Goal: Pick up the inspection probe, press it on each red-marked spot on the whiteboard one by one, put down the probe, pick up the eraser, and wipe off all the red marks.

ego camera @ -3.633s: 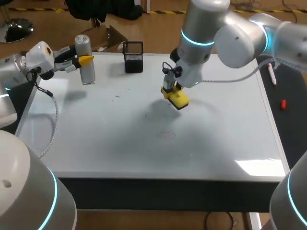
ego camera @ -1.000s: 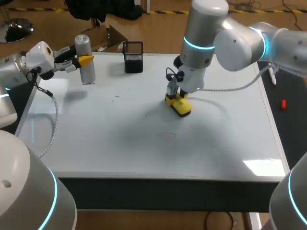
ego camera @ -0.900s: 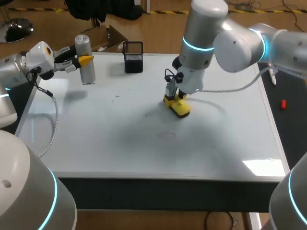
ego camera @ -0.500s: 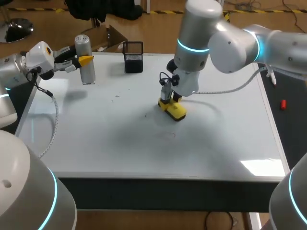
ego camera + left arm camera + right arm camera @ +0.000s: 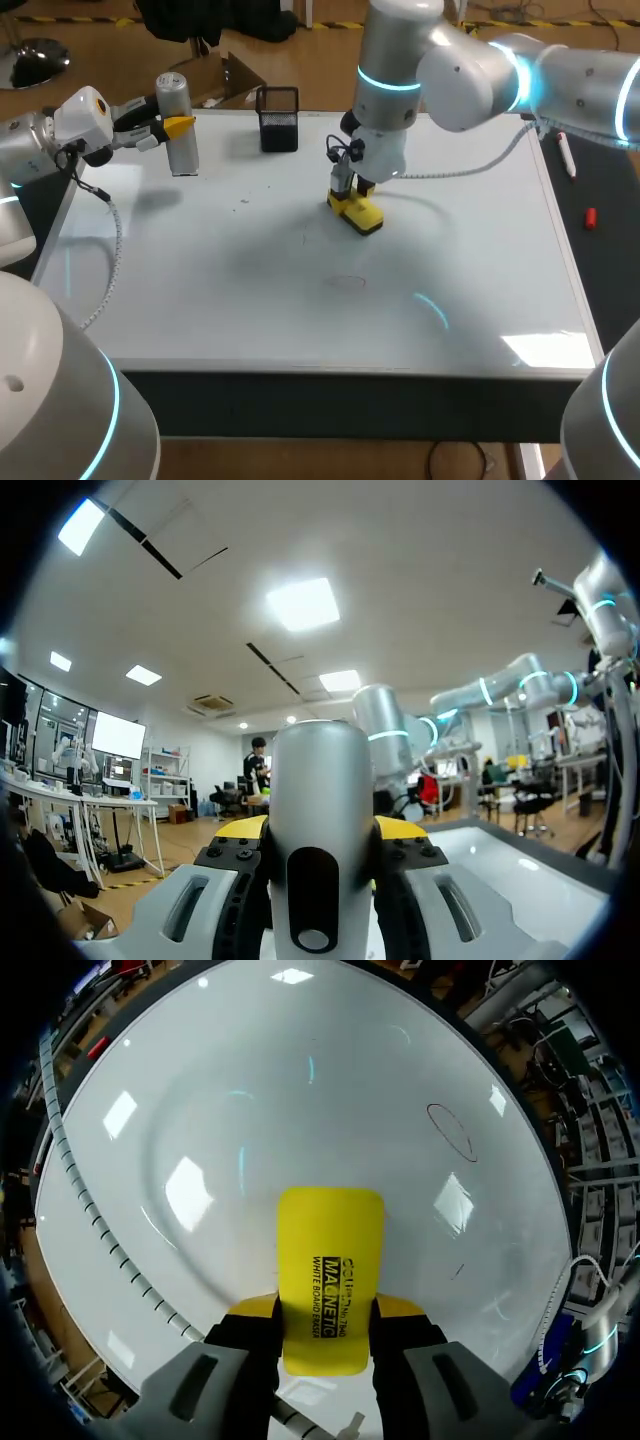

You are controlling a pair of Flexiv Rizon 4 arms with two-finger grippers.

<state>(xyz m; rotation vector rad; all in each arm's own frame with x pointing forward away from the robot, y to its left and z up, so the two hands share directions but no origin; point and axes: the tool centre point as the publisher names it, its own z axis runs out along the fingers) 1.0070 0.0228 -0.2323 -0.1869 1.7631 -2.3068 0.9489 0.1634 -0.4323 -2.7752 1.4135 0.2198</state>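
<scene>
My right fingers (image 5: 252, 1310) grasp the eraser (image 5: 357, 212) on the whiteboard (image 5: 250, 280). My left fingers (image 5: 402, 829) grasp the probe (image 5: 177, 125). A mesh holder (image 5: 278, 118) stands near the eraser.

Bright overhead light; glare patches on whiteboard (image 5: 300, 300)

Right arm sweeps the eraser across the board, ending further left.

The right arm (image 5: 400, 60) first lowers the eraser (image 5: 358, 213) from a tilted hover to just above the board (image 5: 230, 300). The right gripper (image 5: 350, 192) then slides the eraser toward the near edge and to the left. In the last half second it draws the eraser back toward the far edge, so it now sits left of where it began. The arm's upper body swings left along with it. A curved cyan glint (image 5: 432, 310) now shows on the board's near right part, where none showed before.
</scene>
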